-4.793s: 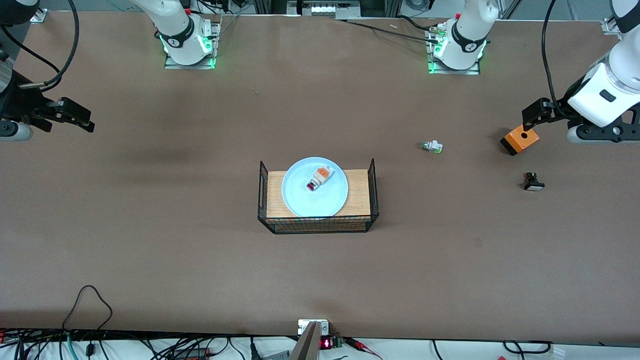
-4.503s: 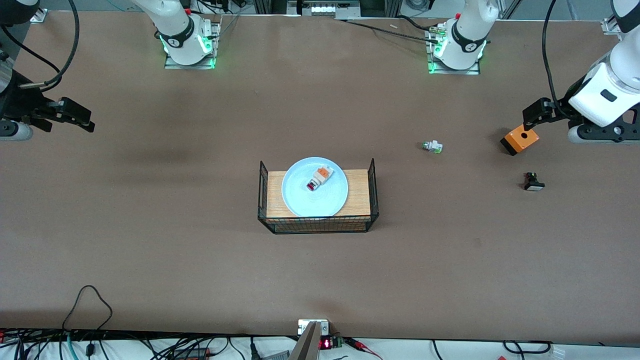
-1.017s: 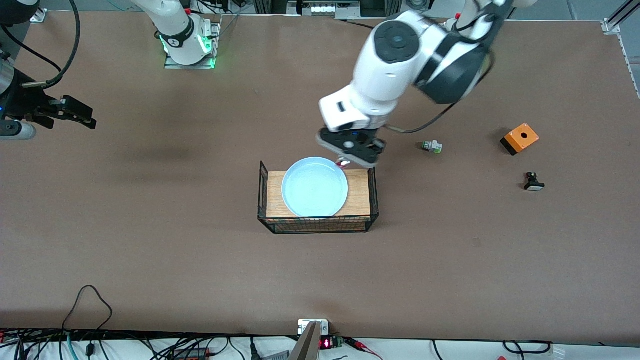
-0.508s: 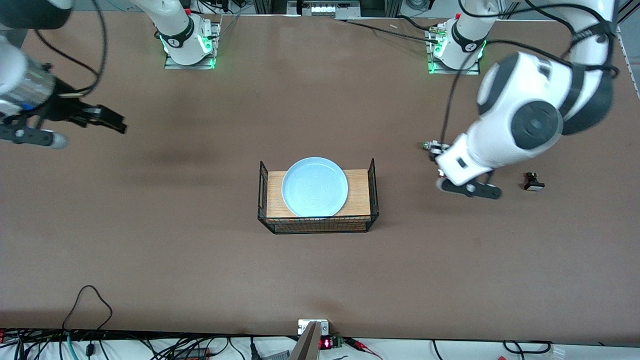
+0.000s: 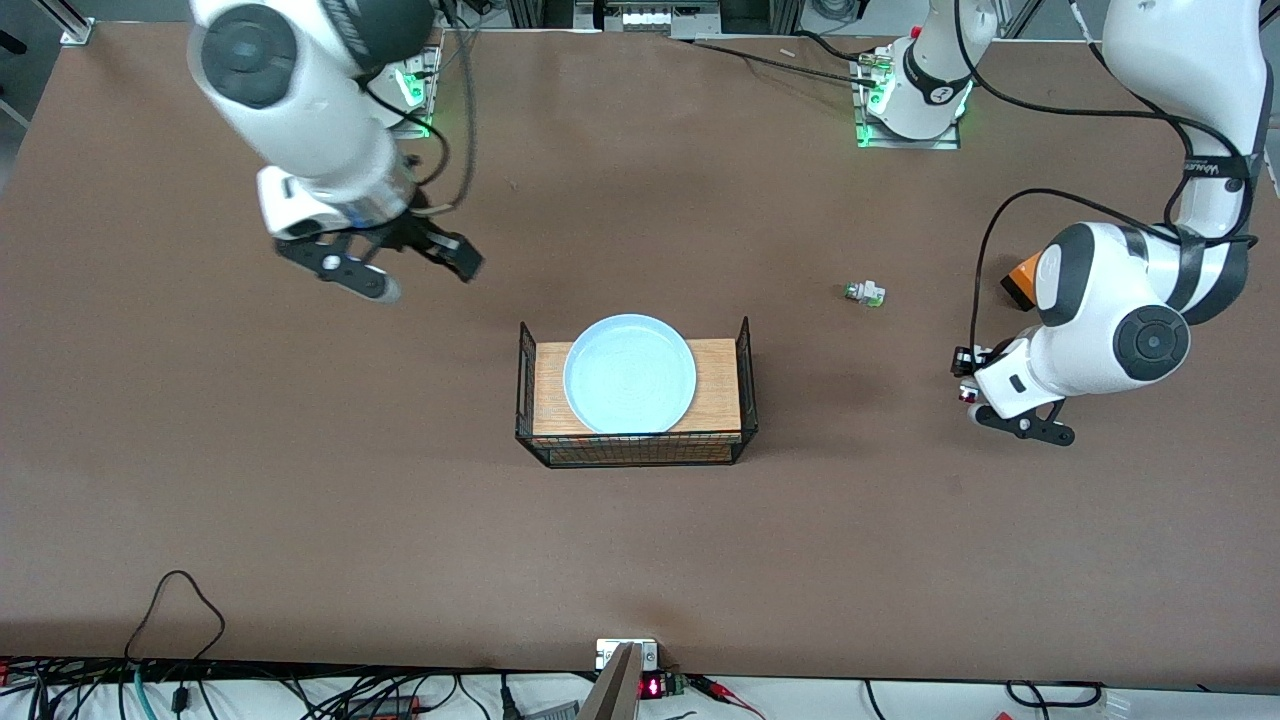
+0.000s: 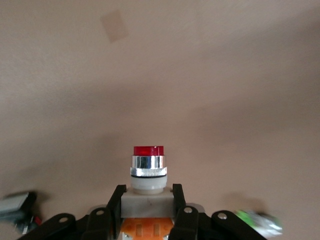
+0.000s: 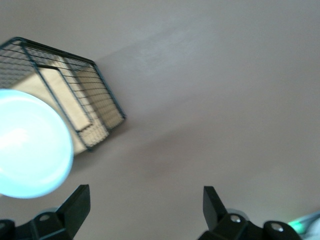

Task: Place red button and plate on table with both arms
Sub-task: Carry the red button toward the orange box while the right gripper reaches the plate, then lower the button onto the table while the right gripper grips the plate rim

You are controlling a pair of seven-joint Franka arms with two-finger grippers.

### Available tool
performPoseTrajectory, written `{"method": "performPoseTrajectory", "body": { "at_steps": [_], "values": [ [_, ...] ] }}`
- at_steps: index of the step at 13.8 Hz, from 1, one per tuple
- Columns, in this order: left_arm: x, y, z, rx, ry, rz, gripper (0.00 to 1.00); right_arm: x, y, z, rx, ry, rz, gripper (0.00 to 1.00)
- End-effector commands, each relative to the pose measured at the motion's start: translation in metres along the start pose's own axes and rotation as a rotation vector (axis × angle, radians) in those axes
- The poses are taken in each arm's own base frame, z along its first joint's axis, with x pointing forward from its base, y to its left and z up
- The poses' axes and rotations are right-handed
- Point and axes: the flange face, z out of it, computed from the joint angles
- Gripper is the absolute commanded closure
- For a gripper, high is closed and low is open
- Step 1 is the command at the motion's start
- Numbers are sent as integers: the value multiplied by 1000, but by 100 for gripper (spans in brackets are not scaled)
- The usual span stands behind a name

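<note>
Red button (image 6: 148, 175) lifted off plate (image 5: 629, 373), right gripper (image 5: 400, 270) nearer

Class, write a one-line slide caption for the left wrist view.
Left gripper shut on the red button, red cap outward, above the bare brown table.

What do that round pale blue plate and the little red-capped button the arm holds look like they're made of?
The round pale blue plate looks like glazed ceramic or smooth plastic, with a soft sheen and faint rings. The red button, held in the left gripper, seems white plastic with a mirror-bright, likely metal collar and glossy translucent red cap.
</note>
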Motion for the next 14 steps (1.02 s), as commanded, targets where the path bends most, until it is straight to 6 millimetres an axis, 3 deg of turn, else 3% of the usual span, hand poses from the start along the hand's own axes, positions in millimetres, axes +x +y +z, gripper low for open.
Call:
{"method": "performPoseTrajectory", "body": {
  "at_steps": [1,4,6,7,8,9,10,13,14],
  "values": [
    [-29,-1,40,22,52,54,88,-14,-43,27,42,-19,167,0],
    [-43,-6,84,27,108,45,87,-2,-82,59,137,-43,416,0],
    [-49,-5,99,30,131,43,80,4,-95,82,190,-26,499,0],
    [-49,-5,101,29,129,43,76,-3,-101,93,192,-27,503,0],
    [-50,-6,100,29,128,41,47,-12,-108,111,166,-28,495,0],
    [-49,-6,97,29,127,41,10,-20,-112,128,142,-28,483,0],
    [-49,-6,91,25,111,30,0,-25,-115,141,124,-29,477,0],
    [-37,-3,23,15,37,31,0,-29,-118,153,125,-27,472,0],
    [-31,-6,-4,-3,-28,30,0,-38,-120,156,118,-29,460,19]
  ]
}}
